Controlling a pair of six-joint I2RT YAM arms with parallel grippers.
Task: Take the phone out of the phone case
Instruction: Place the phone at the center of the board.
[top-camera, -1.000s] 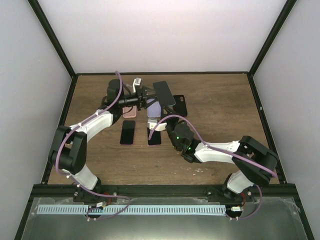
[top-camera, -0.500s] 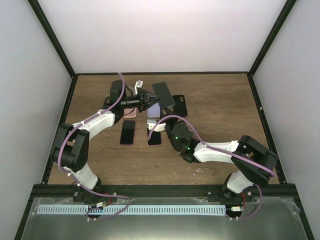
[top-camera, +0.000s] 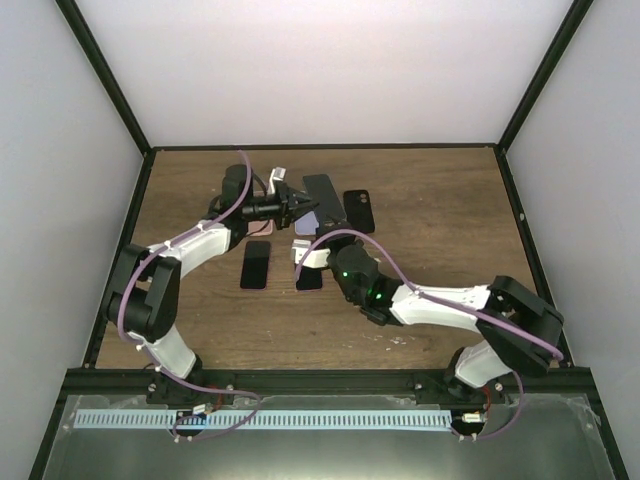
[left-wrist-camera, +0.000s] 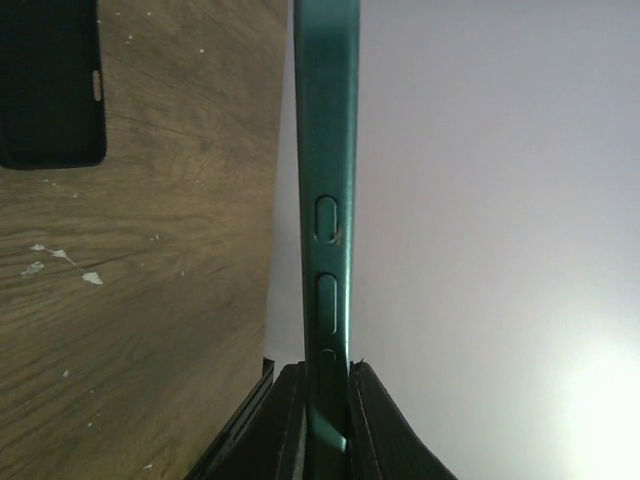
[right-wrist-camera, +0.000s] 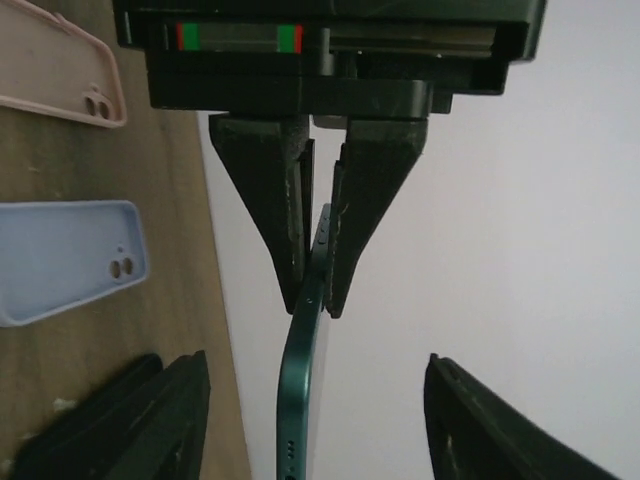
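Observation:
My left gripper (top-camera: 296, 206) (left-wrist-camera: 326, 372) is shut on one end of a thin dark green phone (top-camera: 322, 198) (left-wrist-camera: 330, 180), held roughly flat above the table. Its side buttons face the left wrist camera. In the right wrist view the phone (right-wrist-camera: 303, 385) hangs between my right gripper's (right-wrist-camera: 312, 368) fingers, which stand open well clear of it on both sides. In the top view that gripper (top-camera: 311, 233) sits just in front of the phone. A black phone case (top-camera: 358, 209) (left-wrist-camera: 50, 85) lies flat on the table to the phone's right.
A pink case (right-wrist-camera: 60, 70) and a light blue case (right-wrist-camera: 70, 260) lie on the wood under the grippers. Two dark phones (top-camera: 255, 265) (top-camera: 309, 277) lie nearer the bases. White walls and a black frame close in the table (top-camera: 440, 250).
My left gripper has closed on the phone and my right gripper has opened off it. The phone has kept about the same angle and shifted slightly left.

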